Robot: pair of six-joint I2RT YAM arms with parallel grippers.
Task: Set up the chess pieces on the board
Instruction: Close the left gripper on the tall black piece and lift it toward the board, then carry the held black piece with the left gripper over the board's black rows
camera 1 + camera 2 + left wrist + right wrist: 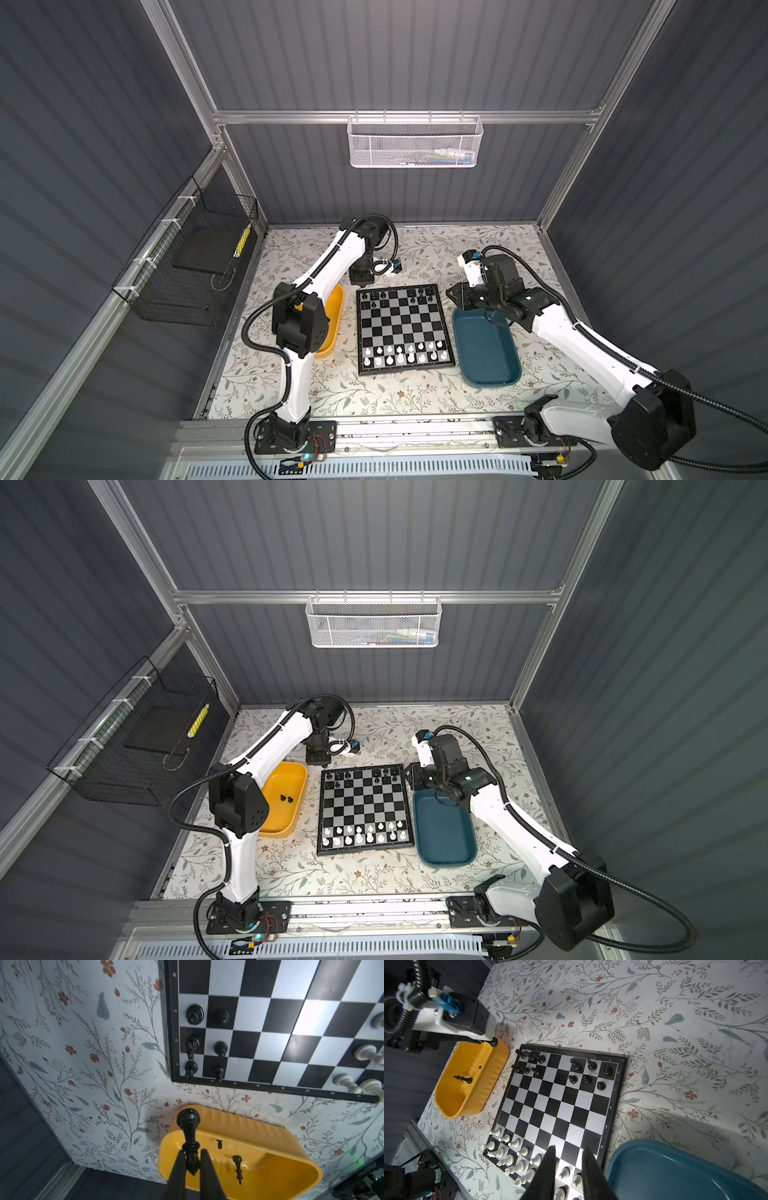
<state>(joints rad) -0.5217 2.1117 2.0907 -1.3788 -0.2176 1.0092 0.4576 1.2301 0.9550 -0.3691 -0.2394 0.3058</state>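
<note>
Left wrist view: left fingers [176, 1172] clenched on a black chess piece [189, 1126], base outward, over the far end of the yellow tray [259, 1132]. A top view adds two loose black pieces [286, 799] in that tray. Right wrist view: right fingers [550, 1167] parted, holding nothing. The board [402, 328] sits on the bench between the yellow tray and the teal tray [486, 353]. White pieces [405, 353] stand along its near rows, black pieces [588, 1072] at its far corners.
</note>
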